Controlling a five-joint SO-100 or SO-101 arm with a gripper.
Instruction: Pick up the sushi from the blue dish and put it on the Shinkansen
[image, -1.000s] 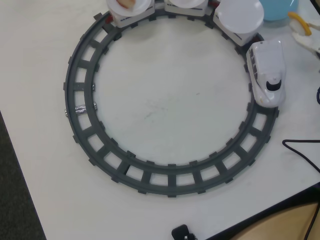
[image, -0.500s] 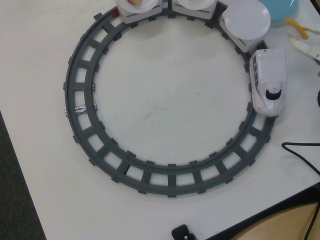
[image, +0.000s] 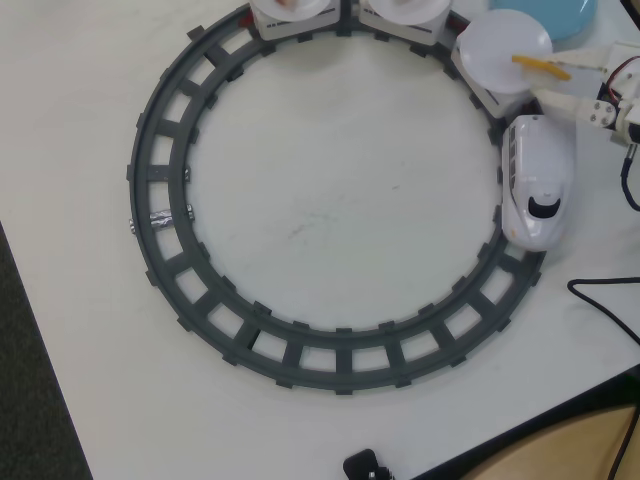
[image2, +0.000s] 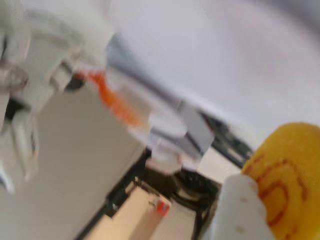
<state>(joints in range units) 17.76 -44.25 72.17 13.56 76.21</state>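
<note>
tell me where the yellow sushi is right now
In the overhead view the sushi is at upper right, over the white plate behind the Shinkansen, at the gripper.

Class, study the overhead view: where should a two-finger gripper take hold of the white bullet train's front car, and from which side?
Probably come straight down from above and close on the Shinkansen across its two long flanks at mid-body. The car is long and narrow there, while the rounded nose, pointing down the overhead view, tapers and would likely slip. The track under it blocks low side approaches.
</note>
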